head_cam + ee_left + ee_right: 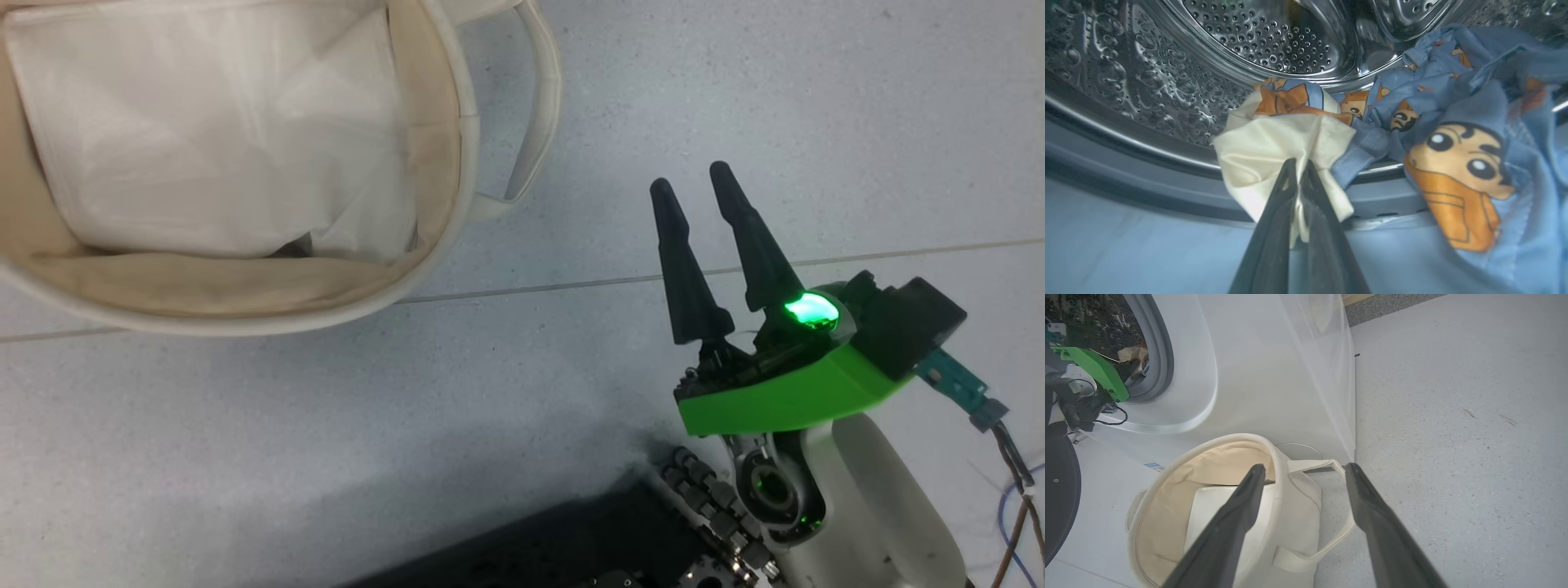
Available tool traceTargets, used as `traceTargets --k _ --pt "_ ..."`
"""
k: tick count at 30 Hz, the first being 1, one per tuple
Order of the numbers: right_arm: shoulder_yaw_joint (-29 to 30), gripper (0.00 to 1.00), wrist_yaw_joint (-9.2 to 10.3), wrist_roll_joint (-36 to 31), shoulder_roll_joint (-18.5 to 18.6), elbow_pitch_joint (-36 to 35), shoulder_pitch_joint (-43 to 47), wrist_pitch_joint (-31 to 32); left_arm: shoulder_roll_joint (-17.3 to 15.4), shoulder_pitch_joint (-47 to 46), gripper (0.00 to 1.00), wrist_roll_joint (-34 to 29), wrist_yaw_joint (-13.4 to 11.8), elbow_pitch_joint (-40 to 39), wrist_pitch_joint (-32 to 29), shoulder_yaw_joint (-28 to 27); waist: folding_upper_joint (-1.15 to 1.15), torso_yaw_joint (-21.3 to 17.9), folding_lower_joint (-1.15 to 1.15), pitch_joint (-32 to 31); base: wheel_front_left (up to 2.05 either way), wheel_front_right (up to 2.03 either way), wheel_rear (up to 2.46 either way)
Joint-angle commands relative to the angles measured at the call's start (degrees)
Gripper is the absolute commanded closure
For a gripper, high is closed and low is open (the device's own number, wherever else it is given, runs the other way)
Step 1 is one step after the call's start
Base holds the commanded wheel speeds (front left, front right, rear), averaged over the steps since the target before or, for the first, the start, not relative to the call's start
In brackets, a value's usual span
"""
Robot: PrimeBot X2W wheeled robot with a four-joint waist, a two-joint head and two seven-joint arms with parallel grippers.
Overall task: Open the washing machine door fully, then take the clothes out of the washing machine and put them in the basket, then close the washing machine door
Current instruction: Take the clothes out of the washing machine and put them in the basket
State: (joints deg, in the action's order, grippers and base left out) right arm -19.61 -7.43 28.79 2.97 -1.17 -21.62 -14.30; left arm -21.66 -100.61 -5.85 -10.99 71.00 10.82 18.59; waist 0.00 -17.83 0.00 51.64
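In the left wrist view my left gripper [1299,163] is shut on a cream fold of the clothes [1453,122], blue fabric with orange cartoon prints lying at the lip of the steel drum [1261,36]. The washing machine [1269,375] stands white with its grey-gasketed mouth uncovered, and my left arm's green wrist [1094,367] reaches into it. The door's black rim [1059,490] shows swung open at the left edge. The cream basket [204,286] sits on the floor below the mouth. My right gripper [692,178] hangs open and holds nothing, right of the basket [1274,457].
A plain white sheet [212,122] lies flat inside the basket. One looped handle [539,106] sticks out toward my right gripper [1304,467]. Grey speckled floor [1453,457] stretches to the right of the washer. Loose wires [1012,490] trail from the right wrist.
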Motion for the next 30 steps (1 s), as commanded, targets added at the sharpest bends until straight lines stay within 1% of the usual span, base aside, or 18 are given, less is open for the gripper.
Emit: traceTargets --k 1,7,11,15,21,25,26,30 --pt "-0.8 0.0 -0.06 -0.3 -0.1 -1.6 1.5 -0.7 -1.4 -2.5 1.0 0.8 0.1 -1.2 1.1 0.2 0.0 0.2 0.0 -0.3 0.0 0.0 0.0" --pt "-0.8 0.0 -0.06 -0.8 -0.1 -1.2 1.3 -0.7 -0.3 -1.0 1.0 2.2 0.7 -2.5 3.5 0.1 0.0 0.8 0.0 -2.2 0.0 0.0 0.0" --pt "-0.7 0.0 -0.06 -1.7 -0.1 -0.6 1.1 -0.7 0.5 1.9 1.0 4.5 1.3 -6.4 4.1 -0.9 0.0 1.6 0.0 -4.6 0.0 0.0 0.0" --pt "-0.3 0.0 -0.06 -1.9 -0.1 0.0 0.9 -0.7 0.3 8.5 1.0 7.0 1.6 -16.1 4.2 -2.2 0.0 2.2 0.0 -7.8 0.0 0.0 0.0" --pt "0.1 0.0 -0.06 -2.8 -0.1 1.5 0.9 -0.7 -0.1 20.8 1.0 10.8 1.3 -29.7 4.2 -5.2 0.0 3.3 0.0 -13.9 0.0 0.0 0.0" --pt "0.5 0.0 -0.06 -3.4 -0.1 2.7 1.8 -0.7 0.0 29.1 1.0 12.4 1.1 -38.2 4.2 -6.9 0.0 3.8 0.0 -18.6 0.0 0.0 0.0" --pt "0.8 0.0 -0.06 -3.6 -0.1 3.5 2.5 -0.7 0.1 33.1 1.0 13.0 0.9 -42.3 4.2 -7.9 0.0 4.0 0.0 -21.1 0.0 0.0 0.0" --pt "1.9 0.0 -0.06 -4.0 -0.1 5.1 4.2 -0.7 1.0 40.4 1.0 14.3 0.6 -50.7 4.2 -10.3 0.0 4.5 0.0 -26.1 0.0 0.0 0.0"
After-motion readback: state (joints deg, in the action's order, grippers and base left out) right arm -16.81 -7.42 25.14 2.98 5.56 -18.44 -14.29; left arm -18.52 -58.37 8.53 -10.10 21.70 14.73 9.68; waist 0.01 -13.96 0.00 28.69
